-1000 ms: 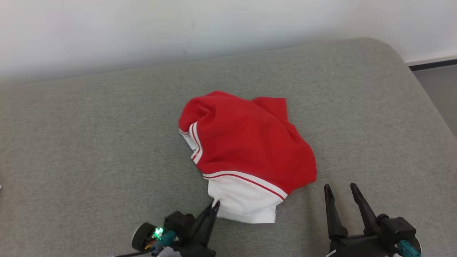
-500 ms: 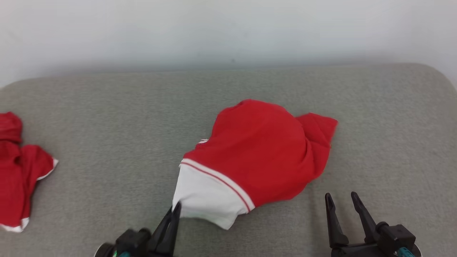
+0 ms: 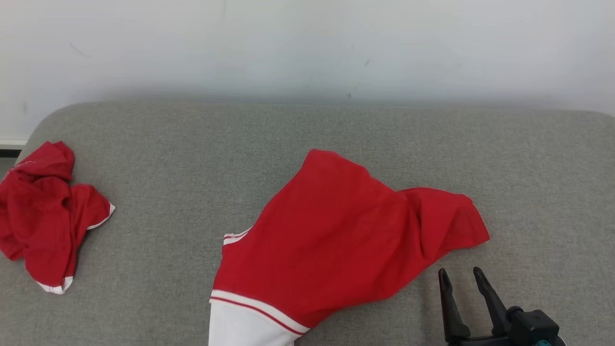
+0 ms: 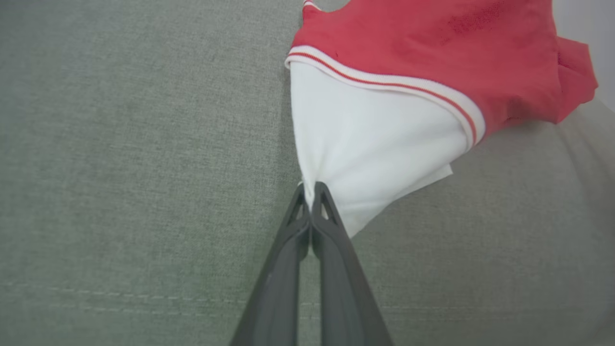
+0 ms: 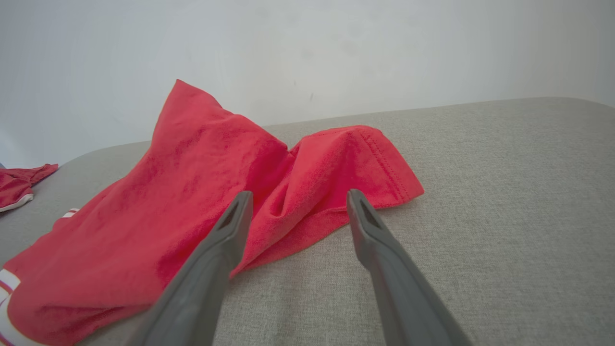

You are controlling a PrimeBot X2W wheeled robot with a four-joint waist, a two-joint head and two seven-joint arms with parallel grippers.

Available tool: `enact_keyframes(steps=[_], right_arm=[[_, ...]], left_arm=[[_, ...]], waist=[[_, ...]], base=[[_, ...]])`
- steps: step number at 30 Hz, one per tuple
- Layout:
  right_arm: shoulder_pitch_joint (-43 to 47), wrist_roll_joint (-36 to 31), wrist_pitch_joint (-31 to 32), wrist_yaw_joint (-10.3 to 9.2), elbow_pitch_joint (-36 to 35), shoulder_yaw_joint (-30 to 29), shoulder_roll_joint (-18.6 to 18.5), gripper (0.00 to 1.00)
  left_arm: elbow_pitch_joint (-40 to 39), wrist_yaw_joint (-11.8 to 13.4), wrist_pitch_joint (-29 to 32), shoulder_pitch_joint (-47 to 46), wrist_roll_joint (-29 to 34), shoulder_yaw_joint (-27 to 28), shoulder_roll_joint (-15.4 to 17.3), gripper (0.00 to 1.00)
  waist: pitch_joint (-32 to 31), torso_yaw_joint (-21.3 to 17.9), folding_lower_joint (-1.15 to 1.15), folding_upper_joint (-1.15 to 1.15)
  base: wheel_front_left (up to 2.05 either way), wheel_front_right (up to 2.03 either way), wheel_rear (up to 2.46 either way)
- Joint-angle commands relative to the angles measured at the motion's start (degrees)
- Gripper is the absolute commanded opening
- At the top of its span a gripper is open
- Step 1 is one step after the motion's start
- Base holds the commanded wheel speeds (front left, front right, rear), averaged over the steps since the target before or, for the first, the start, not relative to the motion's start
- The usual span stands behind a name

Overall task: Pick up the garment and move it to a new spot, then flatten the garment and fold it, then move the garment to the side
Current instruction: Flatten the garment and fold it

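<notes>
Left gripper (image 4: 311,190) is clenched on the white hem corner of the red-and-white garment (image 4: 375,144), fingers pressed together and the cloth pulled to a point at the tips. The fingers run low over the grey cushion (image 4: 120,168).

Garment (image 3: 336,240) lies mid-cushion toward the near edge, red part spread, white band nearest the robot.

Right gripper (image 3: 459,274) sits at lower right, fingers pointing up the head view, spread wide and holding nothing, just beside the garment's red edge (image 5: 192,192).

A second crumpled red garment (image 3: 43,216) is on the far left, well apart. White wall (image 3: 307,48) is behind.
</notes>
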Motion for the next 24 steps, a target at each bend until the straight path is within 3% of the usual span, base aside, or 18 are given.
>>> enact_keyframes(steps=[1,7,8,9,15,24], right_arm=[[0.39,-0.26,-0.1,-0.13,0.11,-0.11,0.0,1.0],[0.42,-0.67,-0.11,-0.13,0.25,-0.37,0.01,1.0],[0.47,-0.68,-0.1,-0.13,0.27,-0.42,0.01,1.0],[0.5,-0.73,-0.1,-0.13,0.3,-0.45,0.01,1.0],[0.53,-0.64,-0.11,-0.13,0.26,-0.57,0.01,1.0],[0.13,-0.57,-0.1,-0.13,0.26,-0.75,0.0,1.0]], left_arm=[[0.93,-0.22,0.44,0.98,-0.34,-0.54,-0.44,0.0],[1.44,0.01,0.94,0.39,-0.24,-1.14,-0.87,0.0],[0.92,0.34,0.71,-0.11,0.19,-0.95,-0.85,0.43],[0.34,0.62,0.41,-0.58,0.43,-0.62,-0.92,1.0],[-4.18,1.42,-0.17,-3.85,2.73,2.4,-1.27,1.0],[-11.13,1.34,-0.12,-6.62,13.07,8.55,-2.34,1.0]], waist=[[-0.05,-0.05,0.01,0.0],[-0.39,-0.11,0.01,0.0],[-0.49,-0.13,0.01,0.0],[-0.56,-0.16,0.01,0.0],[-1.01,-0.36,0.01,0.0],[-1.08,-1.87,0.01,0.0]], base=[[0.0,0.0,0.0],[0.0,0.0,0.0],[0.0,0.0,0.0],[0.0,0.0,0.0],[0.0,0.0,0.0],[0.0,0.0,0.0]])
